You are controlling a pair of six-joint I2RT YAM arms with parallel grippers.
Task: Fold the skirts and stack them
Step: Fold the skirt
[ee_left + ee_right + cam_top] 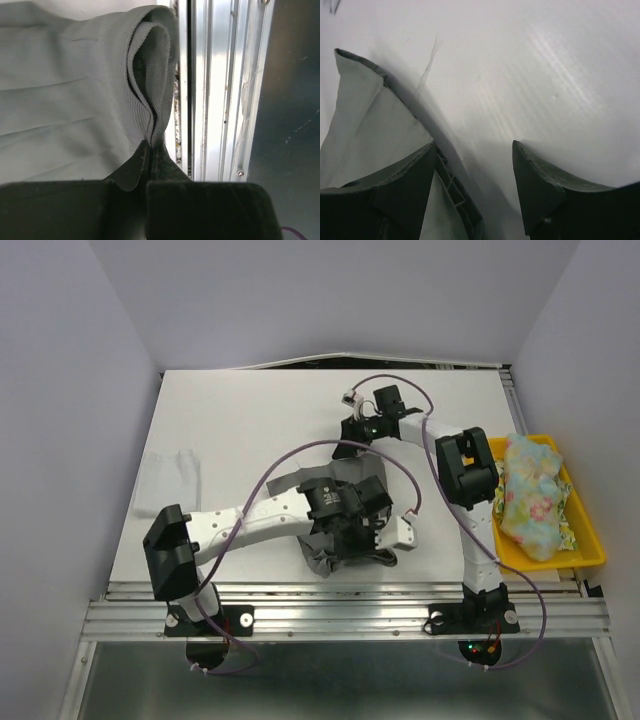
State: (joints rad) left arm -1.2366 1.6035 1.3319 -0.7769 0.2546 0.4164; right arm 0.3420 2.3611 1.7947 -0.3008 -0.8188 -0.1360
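The left fingers (pixel 131 172) are pressed together on a doubled fold of the charcoal pleated skirt (pixel 60 100). They grip it at the near edge of the tabletop (pixel 250 410), beside the aluminium rail (pixel 220 100). This skirt lies rumpled at near centre under the left arm. The right fingers (pixel 405 180) stand wide apart over bare tabletop farther back, gripping nothing, with a corner of grey cloth beside one of them. A floral skirt (pixel 530 495) is bundled in the yellow tray (pixel 583 530) at the right. A pale whitish skirt (pixel 170 480) lies flat at the left.
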